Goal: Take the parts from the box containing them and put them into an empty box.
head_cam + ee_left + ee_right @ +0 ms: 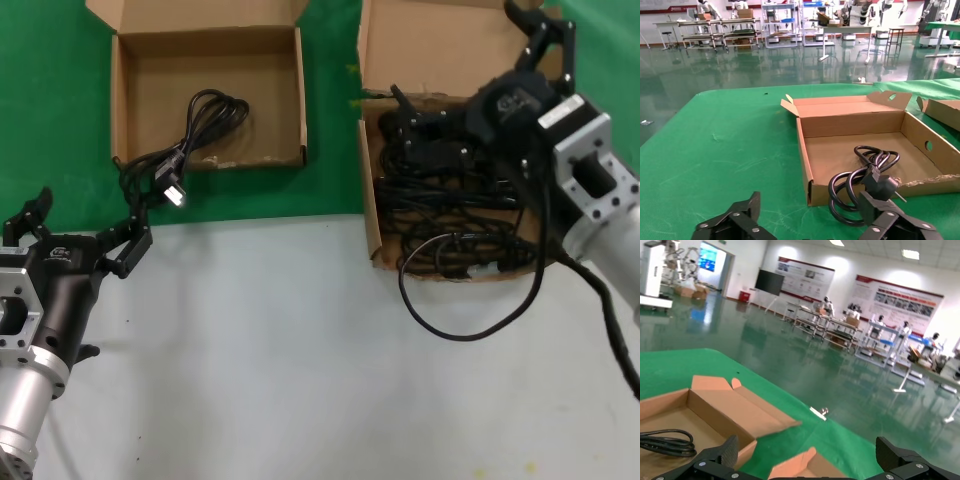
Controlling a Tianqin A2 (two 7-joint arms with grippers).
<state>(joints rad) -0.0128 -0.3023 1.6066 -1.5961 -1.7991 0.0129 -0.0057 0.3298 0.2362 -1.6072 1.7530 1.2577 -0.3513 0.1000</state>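
The wider box with the tall back flap (420,45) holds several black coiled cables (450,205). The smaller squarish box (140,70) holds one coiled cable (208,118); its plug end (172,190) hangs out over the ragged front edge. My right gripper (545,30) is open and empty above the back of the wider box. My left gripper (85,228) is open and empty above the table, in front of the small box, near the hanging plug. The left wrist view shows that gripper (810,220) open, with the cable (865,170) by one finger (885,215). The right wrist view shows my right gripper (810,457) open.
A thin looped black robot lead (470,315) hangs from my right arm over the grey table (300,350) in front of the wider box. Green cloth (330,110) lies under and between both boxes. The small box (715,405) and its cable (665,442) show in the right wrist view.
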